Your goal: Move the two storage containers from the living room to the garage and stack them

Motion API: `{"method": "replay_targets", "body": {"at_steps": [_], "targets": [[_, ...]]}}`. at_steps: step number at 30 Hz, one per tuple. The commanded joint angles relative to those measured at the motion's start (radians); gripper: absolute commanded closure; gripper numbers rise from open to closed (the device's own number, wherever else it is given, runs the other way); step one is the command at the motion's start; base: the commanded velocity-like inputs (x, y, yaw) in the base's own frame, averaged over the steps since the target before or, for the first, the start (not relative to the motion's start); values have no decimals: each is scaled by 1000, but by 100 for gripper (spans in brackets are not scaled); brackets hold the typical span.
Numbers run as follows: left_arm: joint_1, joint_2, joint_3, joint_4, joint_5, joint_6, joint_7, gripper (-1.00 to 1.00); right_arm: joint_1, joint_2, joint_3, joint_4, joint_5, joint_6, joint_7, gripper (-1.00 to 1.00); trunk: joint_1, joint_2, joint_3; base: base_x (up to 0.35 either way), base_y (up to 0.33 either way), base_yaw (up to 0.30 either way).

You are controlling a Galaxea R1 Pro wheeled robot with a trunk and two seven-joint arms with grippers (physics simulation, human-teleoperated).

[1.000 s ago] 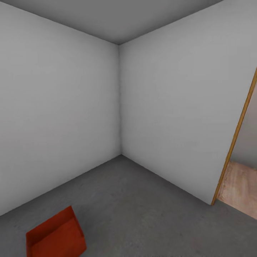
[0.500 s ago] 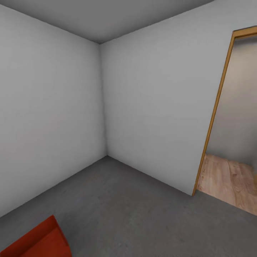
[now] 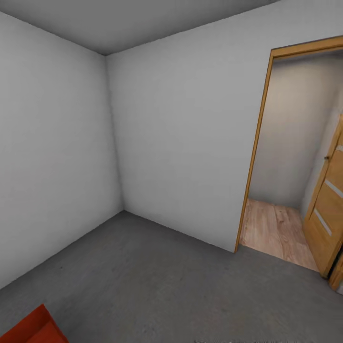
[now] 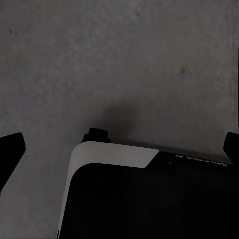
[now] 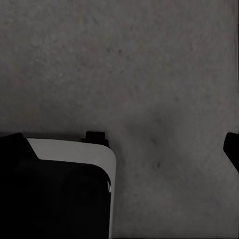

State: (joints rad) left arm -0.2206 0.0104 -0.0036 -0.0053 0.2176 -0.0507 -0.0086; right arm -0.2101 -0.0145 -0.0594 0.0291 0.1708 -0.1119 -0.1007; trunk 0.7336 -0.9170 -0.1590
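Observation:
One orange-red storage container (image 3: pixel 29 329) sits on the dark grey garage floor (image 3: pixel 166 281), cut off by the lower left corner of the head view; just one corner of it shows. The second container is out of view. In the left wrist view my left gripper (image 4: pixel 122 148) hangs open over bare floor, its dark fingertips (image 4: pixel 11 149) at the picture's two sides and nothing between them. My right gripper (image 5: pixel 123 147) is open over the floor in the same way, also holding nothing.
White-grey walls meet in a corner (image 3: pixel 112 143) ahead on the left. At the right a wood-framed doorway (image 3: pixel 255 152) opens onto a light wood plank floor (image 3: pixel 276 231), with its door leaf (image 3: pixel 328 214) swung open at the far right. The robot's dark base (image 4: pixel 149 199) shows below both wrists.
The head camera has turned right: the wall corner and the container have slid left in the picture, and the doorway and door leaf have come into view. Nothing itself has visibly moved.

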Motion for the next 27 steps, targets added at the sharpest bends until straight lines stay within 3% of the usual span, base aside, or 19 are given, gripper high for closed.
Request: {"method": "replay_targets", "body": {"at_steps": [1, 27], "targets": [[0, 0, -1, 1, 6, -3, -1, -100, -2, 0, -7, 3, 10, -5, -4, -100, 0, -1, -1, 0, 0, -298], [0, -1, -1, 1, 6, -3, -2, -100, -2, 5, -7, 5, 6, 0, -5, -100, 0, -1, 3, 0, 0, -298]]}}
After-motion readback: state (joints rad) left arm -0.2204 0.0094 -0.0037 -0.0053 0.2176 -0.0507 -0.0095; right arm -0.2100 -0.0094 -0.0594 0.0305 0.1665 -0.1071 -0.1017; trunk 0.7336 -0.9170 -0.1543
